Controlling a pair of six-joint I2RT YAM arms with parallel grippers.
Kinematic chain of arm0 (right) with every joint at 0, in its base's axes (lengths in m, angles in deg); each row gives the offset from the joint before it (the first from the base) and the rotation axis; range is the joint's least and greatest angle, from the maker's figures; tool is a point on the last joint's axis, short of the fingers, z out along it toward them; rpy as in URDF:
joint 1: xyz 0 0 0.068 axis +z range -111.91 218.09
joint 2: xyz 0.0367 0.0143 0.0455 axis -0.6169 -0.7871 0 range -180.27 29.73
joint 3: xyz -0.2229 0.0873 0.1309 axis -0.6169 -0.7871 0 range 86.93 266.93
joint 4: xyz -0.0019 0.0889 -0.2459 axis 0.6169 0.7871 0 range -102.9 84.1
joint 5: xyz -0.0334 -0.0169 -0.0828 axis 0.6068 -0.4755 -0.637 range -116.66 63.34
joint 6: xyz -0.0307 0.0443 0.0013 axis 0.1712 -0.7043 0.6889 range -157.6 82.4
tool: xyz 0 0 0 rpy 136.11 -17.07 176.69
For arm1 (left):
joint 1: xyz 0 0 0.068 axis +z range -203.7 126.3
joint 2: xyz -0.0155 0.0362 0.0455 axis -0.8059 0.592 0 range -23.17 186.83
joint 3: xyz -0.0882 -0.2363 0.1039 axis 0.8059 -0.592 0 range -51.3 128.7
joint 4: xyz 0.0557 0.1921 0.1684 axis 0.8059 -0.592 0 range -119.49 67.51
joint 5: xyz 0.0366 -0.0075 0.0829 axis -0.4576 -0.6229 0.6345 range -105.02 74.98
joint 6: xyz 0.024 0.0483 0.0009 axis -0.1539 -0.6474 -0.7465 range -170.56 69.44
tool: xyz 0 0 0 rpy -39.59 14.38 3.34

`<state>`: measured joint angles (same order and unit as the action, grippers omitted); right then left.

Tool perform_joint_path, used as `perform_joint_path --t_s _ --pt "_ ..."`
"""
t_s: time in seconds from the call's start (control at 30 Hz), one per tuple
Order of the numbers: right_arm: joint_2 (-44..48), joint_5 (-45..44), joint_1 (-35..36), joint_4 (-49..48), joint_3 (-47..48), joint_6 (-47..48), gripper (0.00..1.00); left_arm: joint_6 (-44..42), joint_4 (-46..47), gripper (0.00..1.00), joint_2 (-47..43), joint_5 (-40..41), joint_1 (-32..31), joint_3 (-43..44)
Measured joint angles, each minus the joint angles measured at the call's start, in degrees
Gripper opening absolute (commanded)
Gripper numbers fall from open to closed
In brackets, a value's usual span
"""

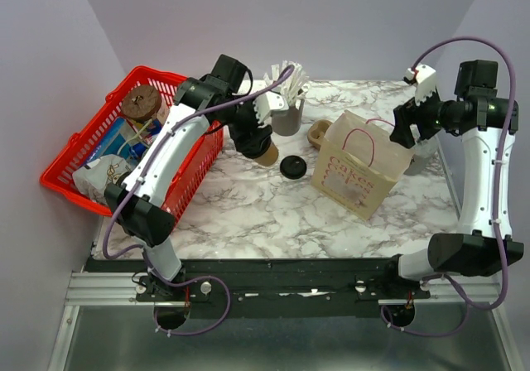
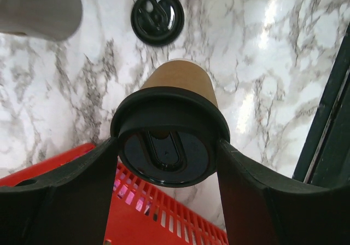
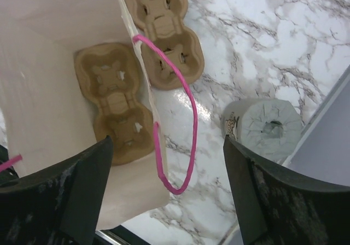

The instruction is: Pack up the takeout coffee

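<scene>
My left gripper [image 2: 167, 146] is shut on the takeout coffee [image 2: 180, 81], a tan paper cup with a black lid [image 2: 164, 152] on it. Its fingers press the lid's rim from both sides. From above, the cup [image 1: 267, 153] hangs tilted over the marble, by the basket's right side. A loose black lid [image 1: 292, 167] lies flat on the marble just right of it, and is the round lid [image 2: 157, 16] beyond the cup in the left wrist view. My right gripper [image 3: 167, 144] stands open over the paper bag's [image 1: 360, 172] right edge, and the pink handle [image 3: 188, 124] hangs free between its fingers.
A brown pulp carrier [image 3: 115, 103] lies inside the bag, another [image 3: 164, 31] on the marble behind it. A grey cup of white sticks [image 1: 286, 114] stands at the back. The red basket [image 1: 99, 139] of goods sits at the left. A grey roll [image 3: 265, 127] stands right of the bag.
</scene>
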<state>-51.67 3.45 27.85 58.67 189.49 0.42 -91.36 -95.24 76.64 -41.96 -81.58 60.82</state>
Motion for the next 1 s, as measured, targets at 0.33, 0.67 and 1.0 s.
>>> perform_joint_path --t_s 0.33,0.67,1.0 --pt "-2.5 -0.6 0.0 3.9 -3.8 8.2 0.48 11.2 15.0 0.0 -1.4 -5.0 -0.5 12.1" --pt "-2.8 1.6 0.5 5.0 -3.8 9.6 0.01 14.1 27.6 0.0 0.7 -5.4 -9.6 20.3" --pt "7.7 0.7 8.6 5.0 -7.4 8.6 0.01 8.3 28.6 0.0 3.3 -5.4 -18.4 19.0"
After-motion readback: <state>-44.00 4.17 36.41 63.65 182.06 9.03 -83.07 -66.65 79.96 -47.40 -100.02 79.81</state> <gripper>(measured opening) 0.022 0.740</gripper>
